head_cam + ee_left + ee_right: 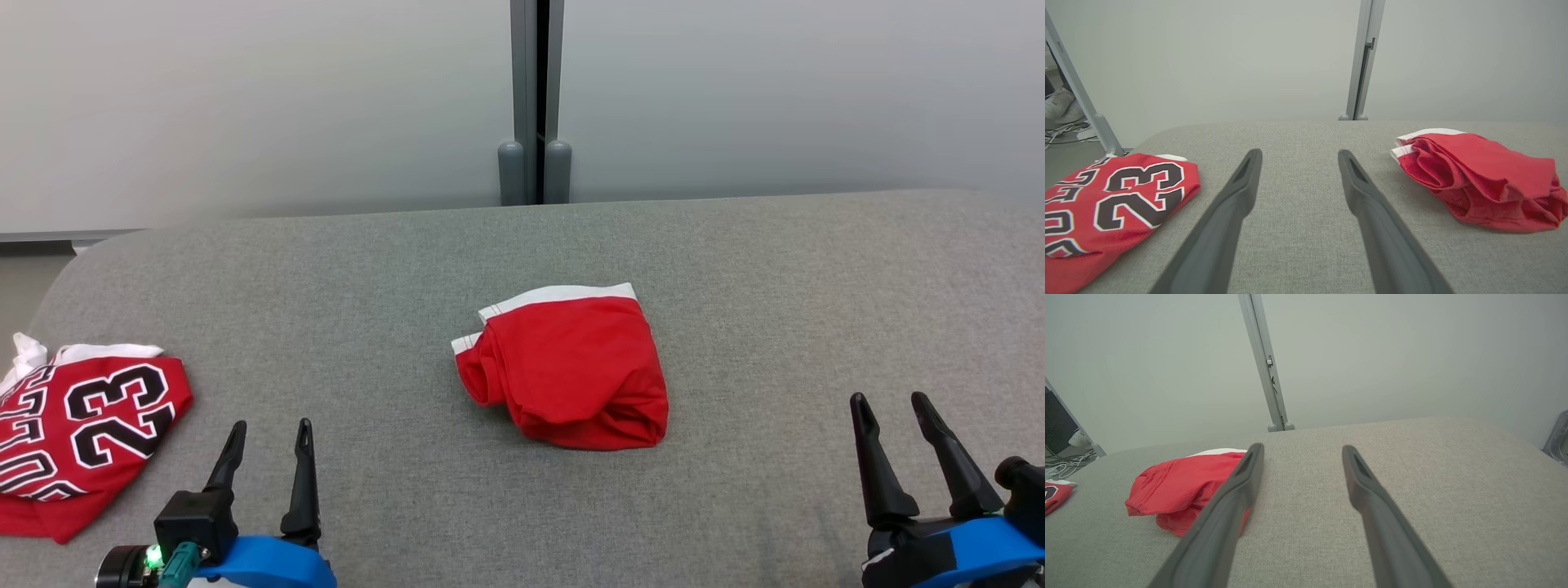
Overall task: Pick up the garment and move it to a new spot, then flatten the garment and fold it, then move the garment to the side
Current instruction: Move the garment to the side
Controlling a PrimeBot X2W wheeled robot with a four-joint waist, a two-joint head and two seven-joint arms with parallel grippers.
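Garment point(571, 367) crumpled, untouched; left tool point(270, 425), right tool point(888, 398) spread wide, empty.

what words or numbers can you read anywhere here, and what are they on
"23": black digits with a white outline, on the red jersey lying at the left of the grey fabric table.
More black letters beside the number on that jersey: cut off at the picture's edge and folded, not readable.
Crumpled red garment with a white band: no text shows on it.
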